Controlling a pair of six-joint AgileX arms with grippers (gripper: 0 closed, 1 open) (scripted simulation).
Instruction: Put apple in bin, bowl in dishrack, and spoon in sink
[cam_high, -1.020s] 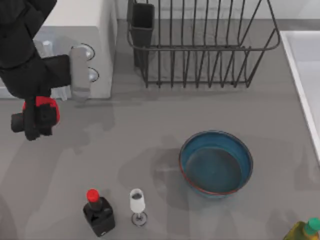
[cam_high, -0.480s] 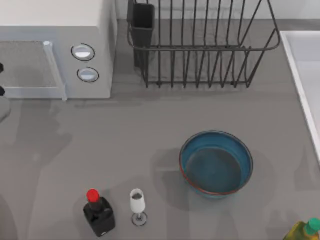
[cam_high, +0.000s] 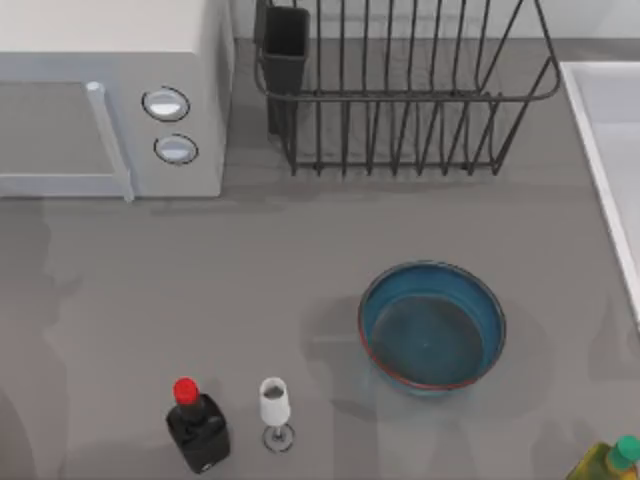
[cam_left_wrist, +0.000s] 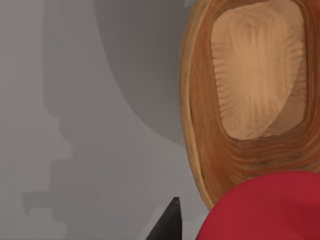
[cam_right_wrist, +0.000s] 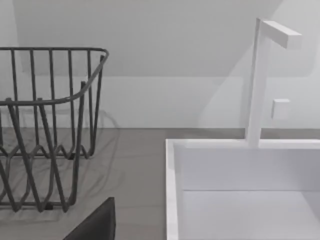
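Observation:
The red apple (cam_left_wrist: 265, 207) looms large in the left wrist view, held in my left gripper (cam_left_wrist: 235, 232), which is shut on it; one black fingertip (cam_left_wrist: 169, 226) shows beside it. Just beyond and below the apple lies the bin (cam_left_wrist: 200, 125), a round wooden tub with a pale floor. The blue bowl (cam_high: 432, 327) with its reddish rim sits upright on the counter, right of centre. At the back stands the black wire dishrack (cam_high: 400, 95) (cam_right_wrist: 45, 130). The sink (cam_high: 612, 150) (cam_right_wrist: 172, 190) runs along the right edge. A dark part of my right gripper (cam_right_wrist: 95, 226) shows near the dishrack and sink. The spoon is out of view.
A white microwave (cam_high: 110, 95) fills the back left. Near the front edge stand a dark bottle with a red cap (cam_high: 197, 428) and a small wine glass (cam_high: 274, 410). A yellow-green bottle (cam_high: 608, 462) sits at the front right corner. A white faucet (cam_right_wrist: 260, 80) rises behind the sink.
My left arm, holding the apple in front of the microwave one second ago, has swung off the left edge of the top view. The bowl and bottles have not moved.

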